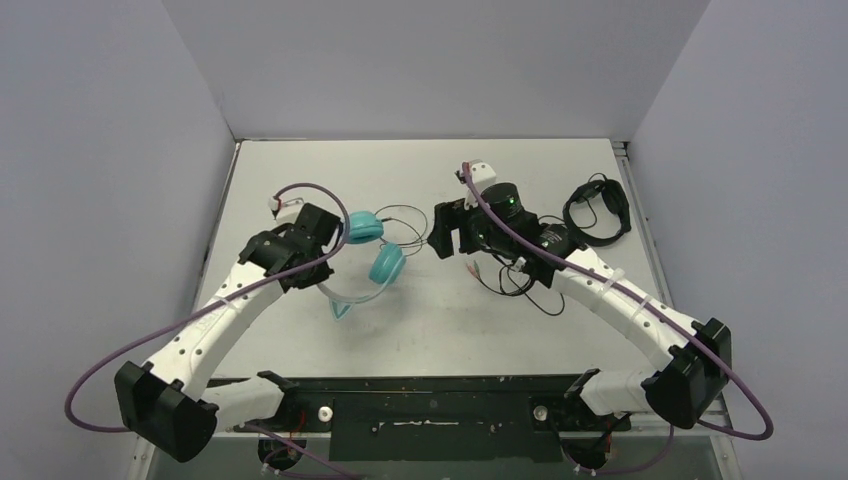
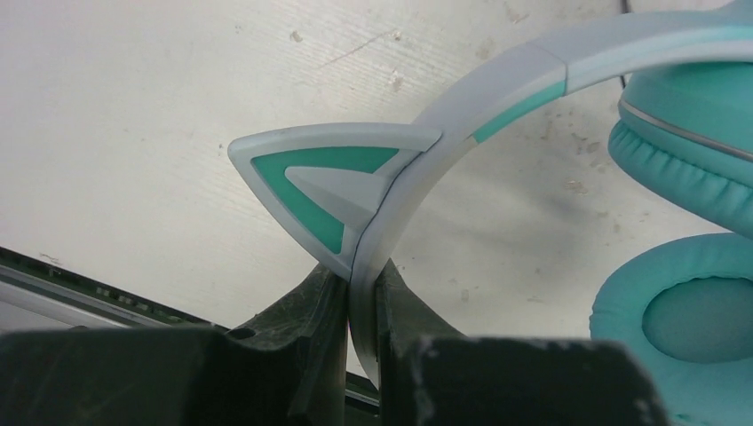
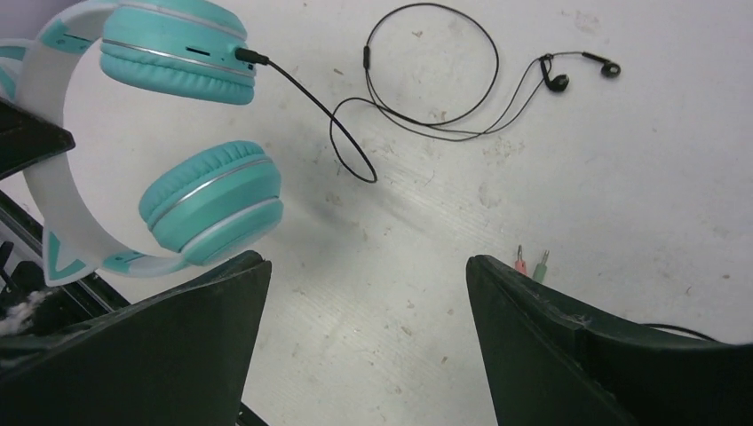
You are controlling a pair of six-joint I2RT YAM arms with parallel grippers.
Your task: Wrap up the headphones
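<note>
In the top view, the teal headphones [image 1: 370, 252] hang above the table [image 1: 420, 330] in the left gripper, left of centre. The left gripper [image 1: 325, 234] sits at their left side, against the upper end of the band, and from here its own wrist hides its fingers. The right gripper [image 1: 441, 232] hovers just right of the headphones, apart from them. All-black headphones [image 1: 598, 210] rest well to the right, near the table's edge. Thin black wires trail between and under the right arm, too fine for us to trace.

In the left wrist view, we see the two fingers [image 2: 320, 311] closed tight on the pale headband [image 2: 497, 93], pinching it just below a cat-ear point [image 2: 315, 177]. Two teal ear cups [image 2: 688, 142] stand to the right, both cut off by the frame.

In the right wrist view, the jaws stand wide apart with nothing between them, only bare table. The headphones are up and to the left, one cup above the other. A thin black cable [image 3: 306, 93] is plugged into the upper cup and runs right toward a looped wire ending in two earbuds [image 3: 558, 82]. We cannot tell whether they are one wire. Pink and green plugs [image 3: 531, 261] peek out beside the right finger.
</note>
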